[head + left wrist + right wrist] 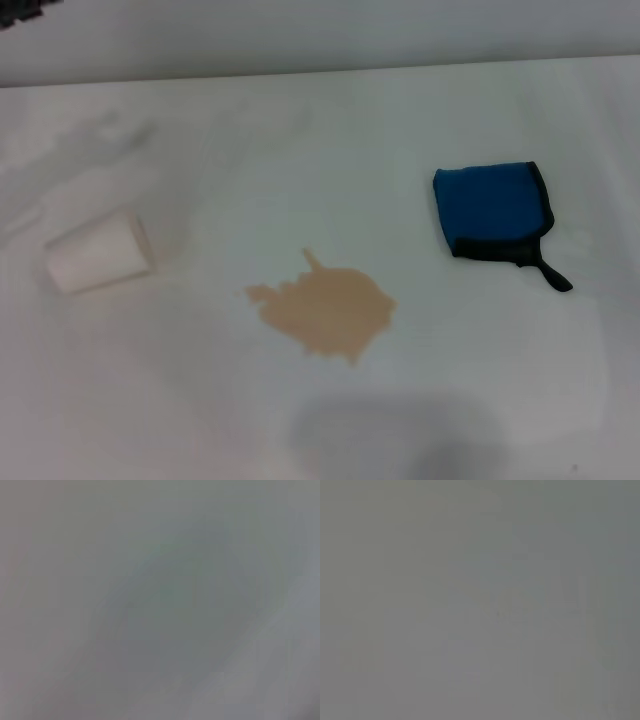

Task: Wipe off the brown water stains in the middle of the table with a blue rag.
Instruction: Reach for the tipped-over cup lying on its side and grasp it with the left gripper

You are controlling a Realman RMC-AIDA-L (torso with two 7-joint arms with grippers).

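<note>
In the head view a tan puddle, the brown water stains (327, 312), lies in the middle of the white table (300, 150), with a ragged outline and a small spike pointing away from me. The blue rag (490, 212) lies folded to the right of it and a little farther back, with dark edging and a short dark tail at its near right corner. Rag and stain are apart. Neither gripper shows in the head view. Both wrist views show only a blank grey surface.
A white cup (97, 253) lies on its side at the left of the table, apart from the stain. The table's far edge (320, 75) runs across the top of the head view.
</note>
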